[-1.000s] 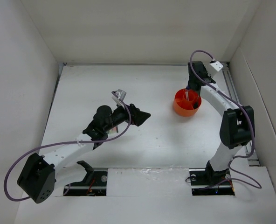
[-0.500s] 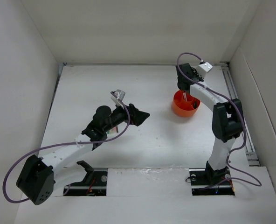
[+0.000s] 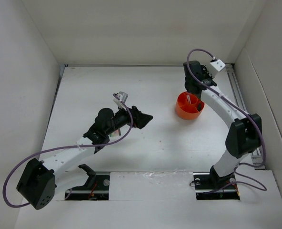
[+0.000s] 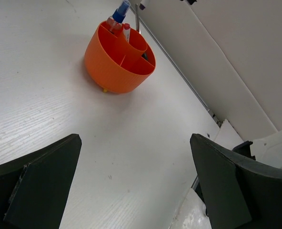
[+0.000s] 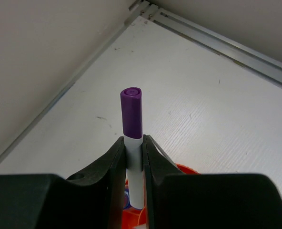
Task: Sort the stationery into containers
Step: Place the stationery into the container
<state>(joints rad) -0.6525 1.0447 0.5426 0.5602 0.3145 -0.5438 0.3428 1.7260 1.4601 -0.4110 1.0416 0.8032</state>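
The orange tub (image 3: pixel 189 107) stands at the back right of the table; its dividers show in the left wrist view (image 4: pixel 119 59). In it stand a blue-capped bottle (image 4: pixel 121 10) and a white red-tipped stick (image 4: pixel 126 31). My right gripper (image 3: pixel 193 91) hangs over the tub's far edge. It is shut (image 5: pixel 132 142) on an upright white marker with a purple cap (image 5: pixel 131 112), directly above the orange rim (image 5: pixel 188 170). My left gripper (image 3: pixel 144 118) stays at the table's middle, wide open (image 4: pixel 135 139), with only bare table between its fingers.
White walls enclose the table on three sides. A metal rail (image 3: pixel 240 93) runs along the right edge, close behind the tub, and shows again at the wall's foot (image 5: pixel 217 43). The right arm's purple cable (image 3: pixel 200 53) loops above its wrist.
The right wrist swung left over the tub, then back to the right, still holding the marker. The tub slid slightly left. The left arm has not moved.
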